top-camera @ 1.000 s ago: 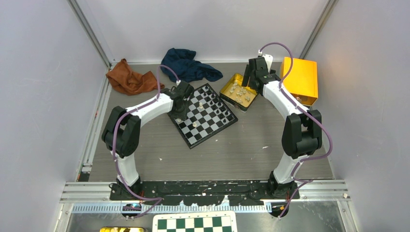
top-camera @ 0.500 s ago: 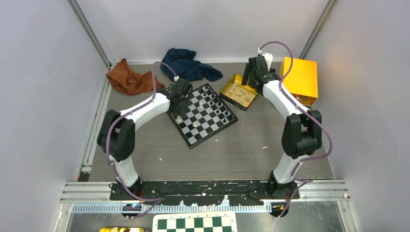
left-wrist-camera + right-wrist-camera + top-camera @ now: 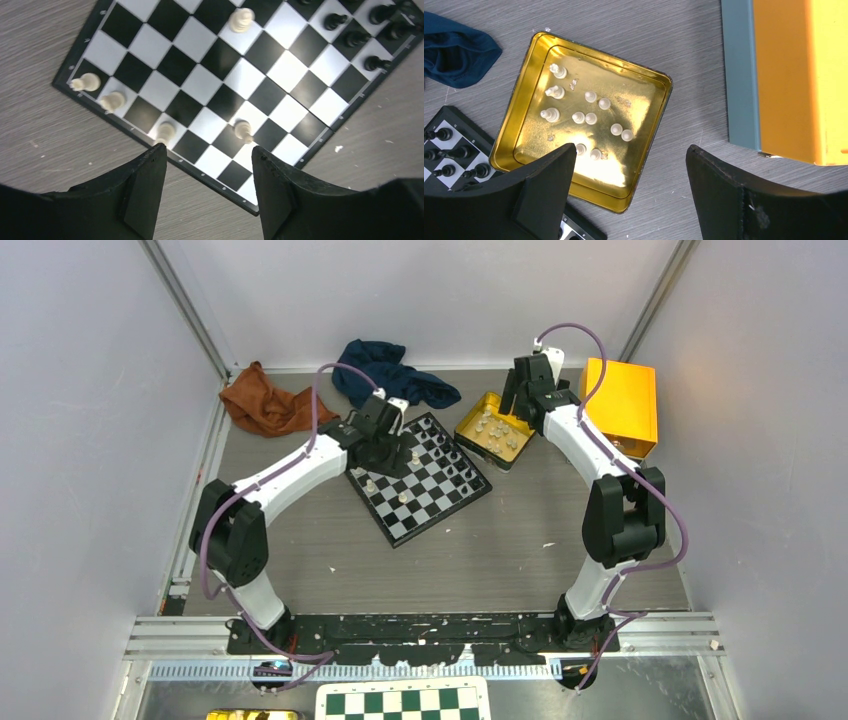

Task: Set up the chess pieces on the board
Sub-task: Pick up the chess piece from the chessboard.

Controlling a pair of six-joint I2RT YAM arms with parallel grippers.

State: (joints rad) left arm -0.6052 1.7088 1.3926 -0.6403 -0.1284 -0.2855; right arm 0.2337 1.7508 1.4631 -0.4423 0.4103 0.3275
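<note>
The board (image 3: 432,508) lies askew mid-table. Cream chess pieces (image 3: 112,101) stand along one edge of the board (image 3: 195,85), with two more (image 3: 243,130) further in. Black pieces (image 3: 356,37) line the opposite edge. My left gripper (image 3: 209,155) hangs open above the board's rim with nothing between its fingers; from above the left gripper (image 3: 392,454) is over the board's far-left part. My right gripper (image 3: 629,150) is open and empty above a gold tin (image 3: 651,80) holding several cream pieces (image 3: 590,118). The overhead view shows the right gripper (image 3: 520,406) over that tin (image 3: 478,414).
A rust cloth (image 3: 262,405) and a dark blue cloth (image 3: 390,375) lie at the back. An orange box (image 3: 622,405) sits right of the tin, close to the right arm. A green-and-white checkered sheet (image 3: 403,702) lies below the arm bases.
My left gripper has opened and drawn back toward the far side of the board, leaving a cream piece standing near the board's left edge. The right arm has not moved.
</note>
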